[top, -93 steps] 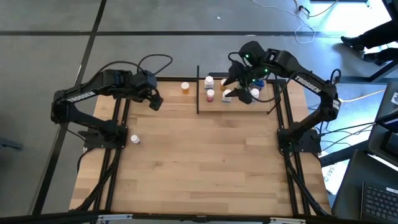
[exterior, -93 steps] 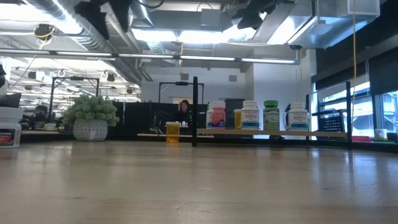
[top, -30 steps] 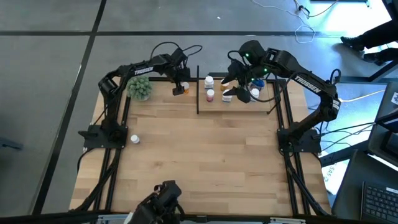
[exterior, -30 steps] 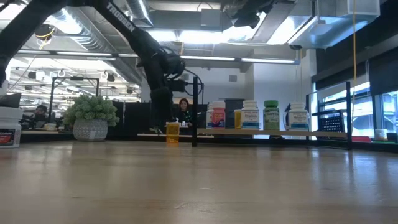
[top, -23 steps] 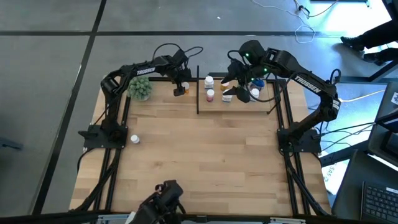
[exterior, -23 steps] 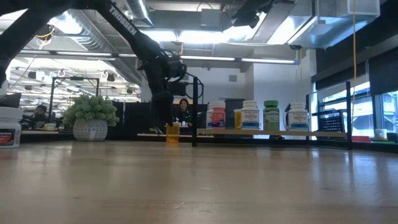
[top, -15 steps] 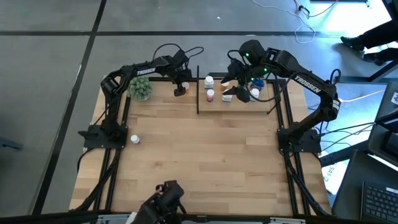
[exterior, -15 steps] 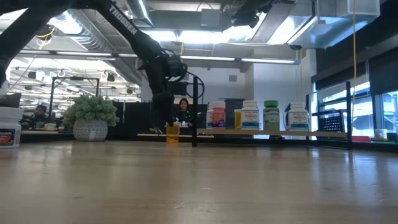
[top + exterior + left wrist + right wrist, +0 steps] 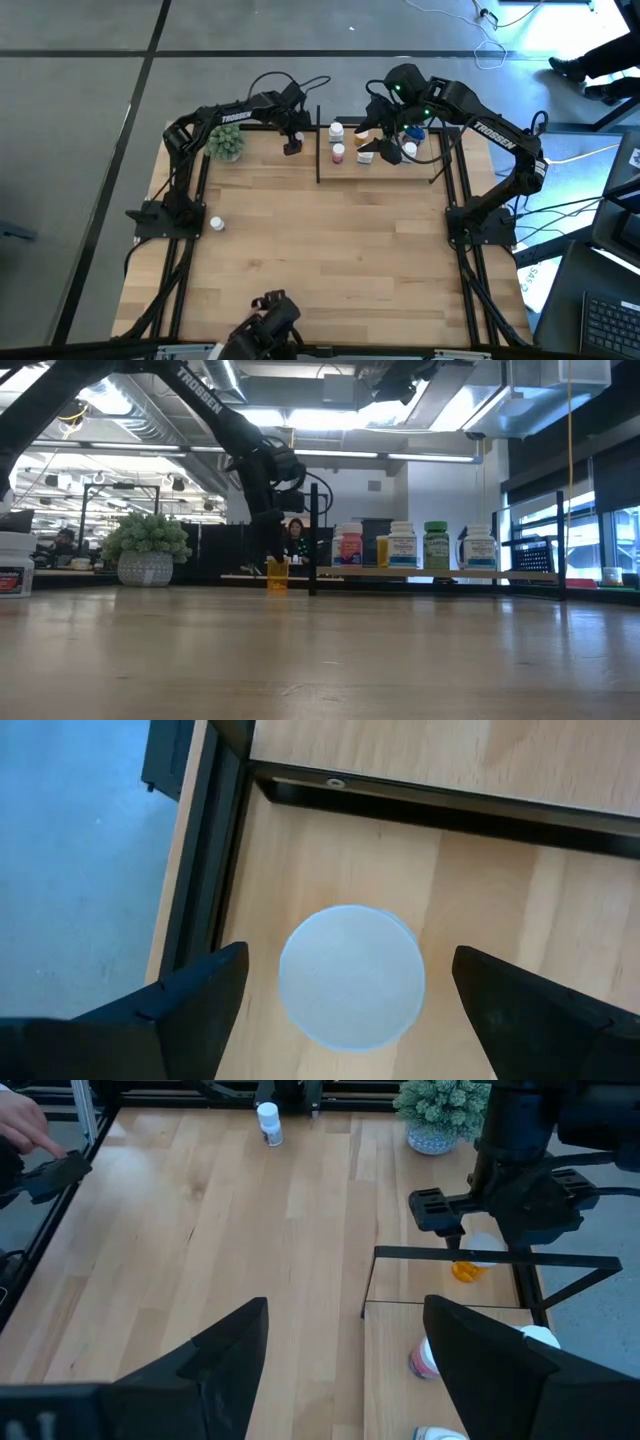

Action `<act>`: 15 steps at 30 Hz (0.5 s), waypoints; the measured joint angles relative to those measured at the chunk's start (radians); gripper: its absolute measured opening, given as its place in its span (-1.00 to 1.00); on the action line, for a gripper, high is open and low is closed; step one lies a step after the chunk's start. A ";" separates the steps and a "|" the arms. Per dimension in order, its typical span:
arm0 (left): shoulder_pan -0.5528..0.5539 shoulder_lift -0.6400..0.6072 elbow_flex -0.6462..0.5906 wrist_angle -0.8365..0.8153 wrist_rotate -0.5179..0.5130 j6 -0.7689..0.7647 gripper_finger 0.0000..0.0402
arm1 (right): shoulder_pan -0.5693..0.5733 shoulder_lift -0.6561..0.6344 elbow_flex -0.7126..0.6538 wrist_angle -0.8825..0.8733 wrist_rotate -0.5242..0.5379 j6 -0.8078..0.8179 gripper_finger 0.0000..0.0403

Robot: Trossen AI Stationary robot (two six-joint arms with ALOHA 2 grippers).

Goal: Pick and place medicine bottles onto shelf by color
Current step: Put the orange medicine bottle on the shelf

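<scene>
An orange medicine bottle with a white cap (image 9: 350,975) stands on the table (image 9: 277,573), just left of the shelf (image 9: 424,170). My left gripper (image 9: 347,965) hangs open above it, pointing steeply down, one finger on either side of the cap and clear of it. It hides part of the bottle in the high view (image 9: 293,145). Several bottles stand on the shelf board (image 9: 520,573): a pink-red one (image 9: 348,547), a green one (image 9: 436,545) and white ones. My right gripper (image 9: 345,1370) waits open over the shelf (image 9: 385,150), with nothing between its fingers.
A green bushy plant (image 9: 226,142) stands left of my left gripper. A white bottle (image 9: 216,224) stands near the table's left edge. Thin black posts (image 9: 313,540) edge the shelf. A person's hand (image 9: 20,1125) and a dark object (image 9: 265,318) show at the near side.
My left gripper has moved a long way toward the shelf and lower, so that it now stands over the orange bottle, still open. The bottle has not moved.
</scene>
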 joint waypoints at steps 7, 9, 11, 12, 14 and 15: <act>-0.001 0.000 0.000 0.000 -0.016 -0.032 0.72 | 0.000 0.000 0.000 0.000 0.000 0.000 0.34; -0.001 0.000 0.000 0.000 -0.026 -0.036 0.68 | 0.000 0.000 0.000 0.000 0.000 0.000 0.34; -0.001 0.000 0.000 0.002 -0.027 -0.047 0.64 | 0.000 0.000 0.000 0.000 0.000 0.000 0.34; -0.001 0.000 0.000 0.003 -0.027 -0.060 0.61 | 0.000 0.000 0.000 0.000 0.000 0.000 0.34; 0.000 0.000 0.000 0.005 -0.027 -0.071 0.55 | 0.000 0.000 0.000 0.000 0.000 0.000 0.34; 0.000 0.000 0.000 0.005 -0.027 -0.076 0.52 | 0.000 0.000 0.000 -0.001 0.000 0.000 0.34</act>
